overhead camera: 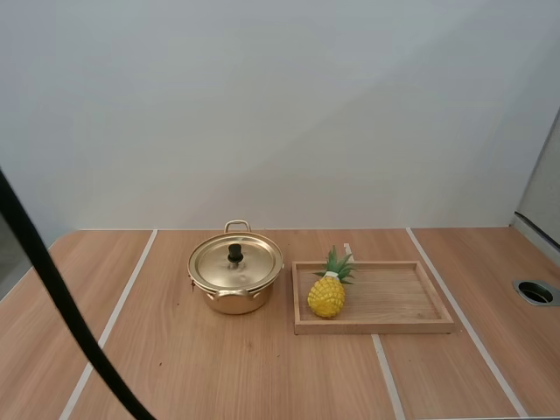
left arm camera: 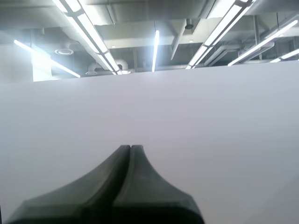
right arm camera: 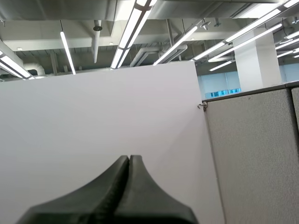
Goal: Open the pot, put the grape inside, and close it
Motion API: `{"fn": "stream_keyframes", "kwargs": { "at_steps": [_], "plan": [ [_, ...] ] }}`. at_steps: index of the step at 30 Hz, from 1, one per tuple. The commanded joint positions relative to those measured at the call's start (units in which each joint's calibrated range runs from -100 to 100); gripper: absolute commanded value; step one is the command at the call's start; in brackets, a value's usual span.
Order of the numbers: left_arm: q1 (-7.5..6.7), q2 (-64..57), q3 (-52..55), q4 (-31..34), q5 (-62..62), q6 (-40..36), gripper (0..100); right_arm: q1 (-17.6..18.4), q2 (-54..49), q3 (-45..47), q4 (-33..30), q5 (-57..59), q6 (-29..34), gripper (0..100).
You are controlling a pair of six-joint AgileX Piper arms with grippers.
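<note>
pot (overhead camera: 234,278) — apart from left claw (left arm camera: 130,147)

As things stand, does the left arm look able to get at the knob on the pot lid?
Probably yes. The knob stands bare on the closed lid, nothing over it, and the pineapple sits apart on the tray. The left gripper is shut, though, and must open first.

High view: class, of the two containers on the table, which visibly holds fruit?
The wooden tray, with a pineapple at its left end; the gold pot beside it is lidded.
</note>
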Motion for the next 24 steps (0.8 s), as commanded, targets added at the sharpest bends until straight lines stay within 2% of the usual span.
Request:
{"fn": "stream_keyframes", "kwargs": {
  "at_steps": [1,8,13,17,24],
  "plan": [
    [0.14,-3.26,6.01,1.09,-6.28,-0.98,0,-1.51,-2.57,5.55,3.56,-2.16,-1.47,0],
    [0.14,-9.95,19.39,1.69,-12.10,-0.98,0,-4.50,-9.76,21.03,8.60,-18.36,-2.49,0],
    [0.60,-16.09,27.21,4.47,-14.31,-3.71,0,-4.59,-16.79,32.00,11.98,-26.76,-2.83,0],
    [1.43,-20.29,33.22,8.60,-14.99,-9.99,0,-4.59,-20.72,39.78,12.07,-30.02,-2.94,0],
    [1.50,-28.72,46.96,8.87,-22.53,-10.06,0,-4.59,-26.77,55.46,12.20,-40.24,-4.33,0]
  ]
}}
